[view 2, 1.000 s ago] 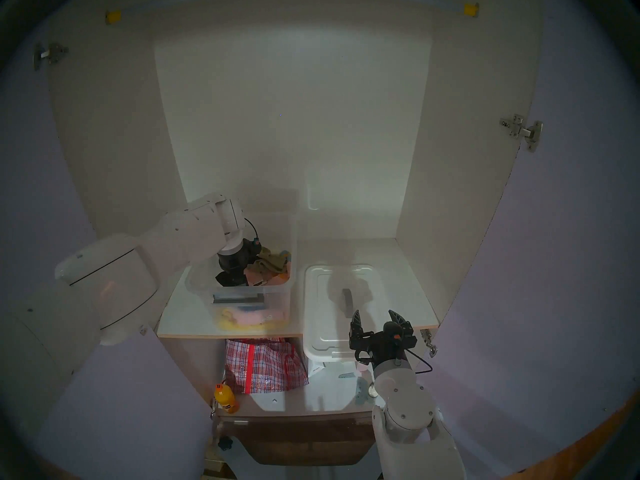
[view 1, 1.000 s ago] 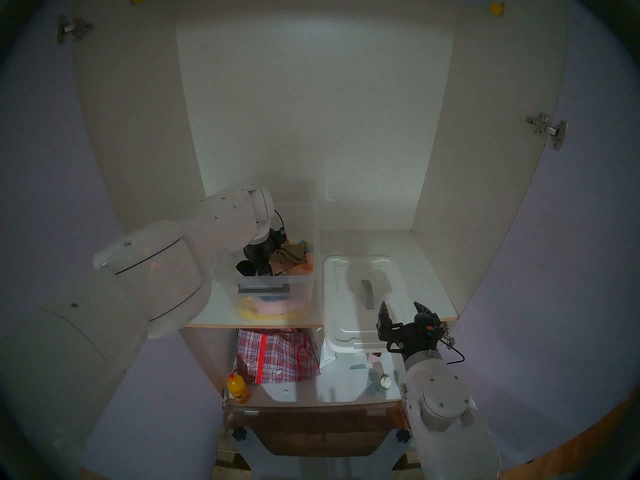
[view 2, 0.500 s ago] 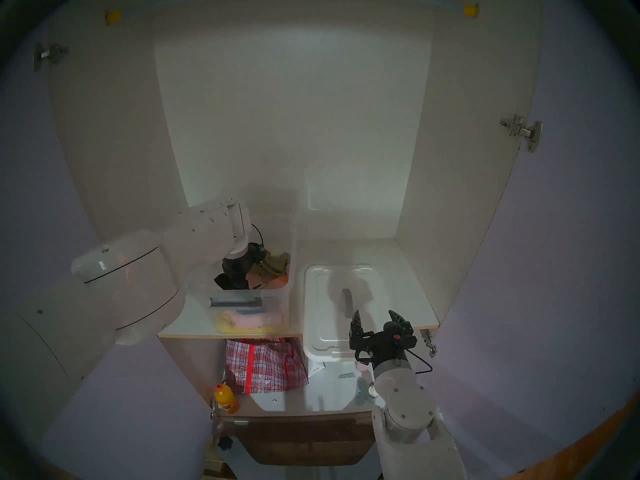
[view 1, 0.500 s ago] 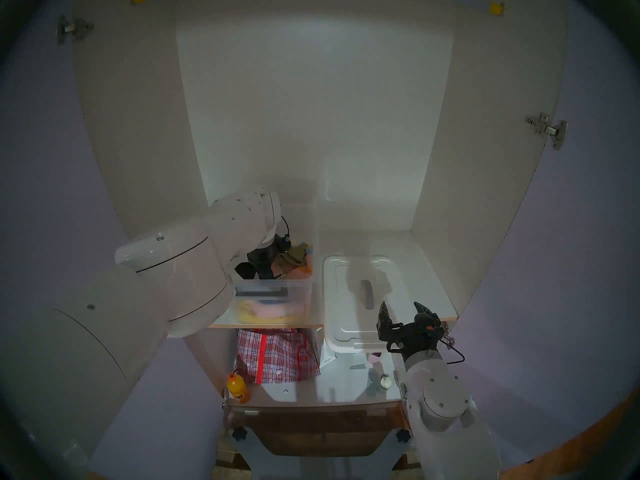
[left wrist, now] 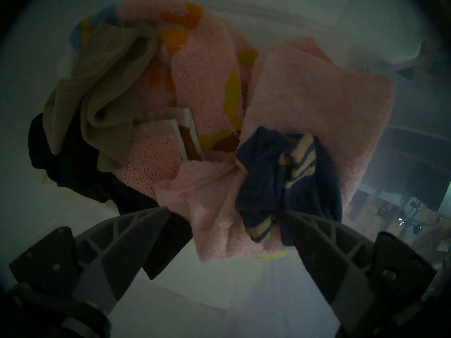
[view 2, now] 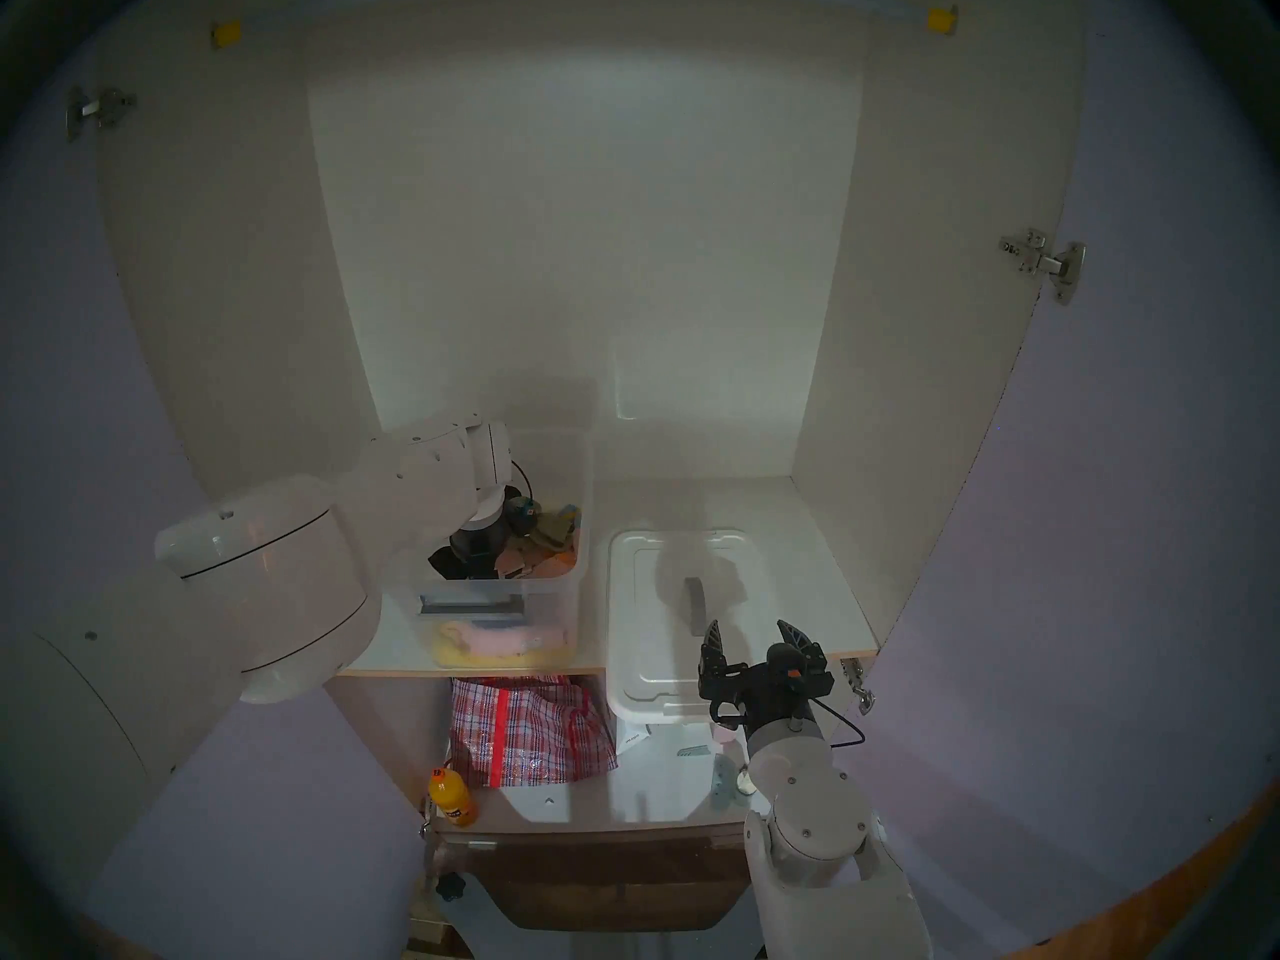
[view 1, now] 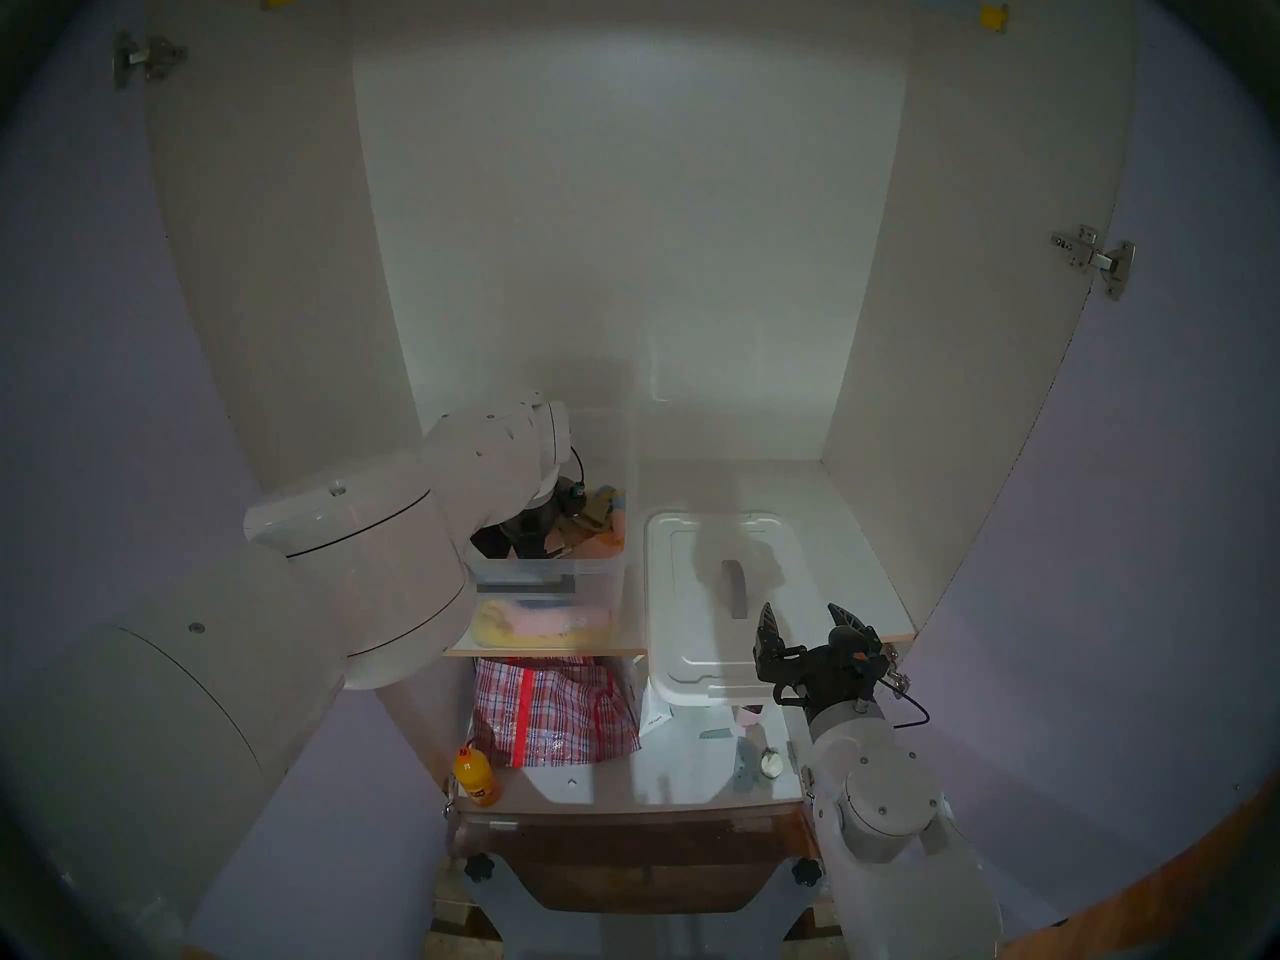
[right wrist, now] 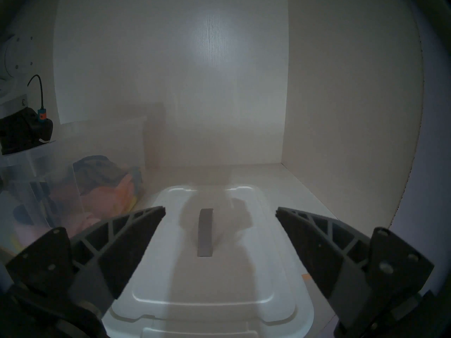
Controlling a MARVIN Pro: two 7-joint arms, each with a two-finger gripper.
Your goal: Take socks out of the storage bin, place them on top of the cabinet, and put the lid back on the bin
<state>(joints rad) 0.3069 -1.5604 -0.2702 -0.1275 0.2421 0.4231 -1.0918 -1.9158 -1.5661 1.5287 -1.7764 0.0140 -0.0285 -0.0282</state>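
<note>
Navy socks (left wrist: 288, 174) with pale stripes lie on pink towels (left wrist: 317, 105) inside the clear storage bin (view 1: 596, 571). Left gripper (left wrist: 223, 212) is spread wide above them, empty. Right gripper (view 1: 807, 622) gapes empty over the lid (view 1: 699, 633). No writing legible.

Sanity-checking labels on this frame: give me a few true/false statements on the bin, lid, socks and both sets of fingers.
1. The milky-white plastic lid sits on the clear plastic storage bin. False: it lies on the shelf beside the bin.
2. The left gripper is open above the clothes. True.
3. The navy-blue striped socks lie on pink fleece fabric. True.
4. The right gripper grips the lid's grey handle. False: its fingers are open, clear of it.
</note>
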